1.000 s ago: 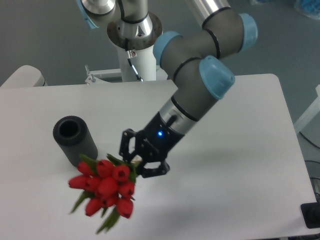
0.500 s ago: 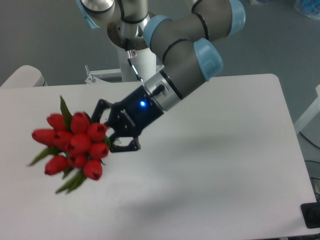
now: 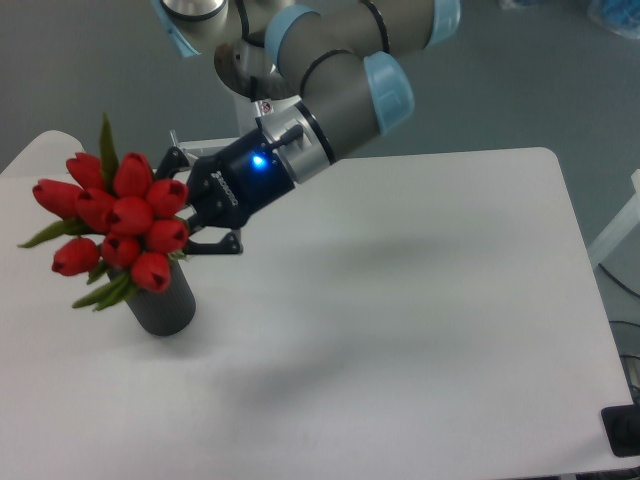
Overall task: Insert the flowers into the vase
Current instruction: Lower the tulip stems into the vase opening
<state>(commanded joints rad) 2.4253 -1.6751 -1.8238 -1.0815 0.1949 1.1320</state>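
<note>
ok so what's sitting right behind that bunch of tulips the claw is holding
The dark vase stands behind the flowers; only its lower body shows. Its mouth is covered by the buds. The claw grips the stems.

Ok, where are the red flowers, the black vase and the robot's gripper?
flowers (image 3: pixel 125 215), fixed camera, on a middle red bud.
vase (image 3: pixel 165 308), fixed camera, on its dark lower wall.
gripper (image 3: pixel 185 215), fixed camera, between its fingertips.

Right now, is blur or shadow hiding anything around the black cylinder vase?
Fixed camera: the bunch of red tulip buds is slightly soft, with some motion blur, and covers the mouth of the matte black cylinder vase; the gripper is dark, with a glowing blue light; soft shadows on the white table.
</note>
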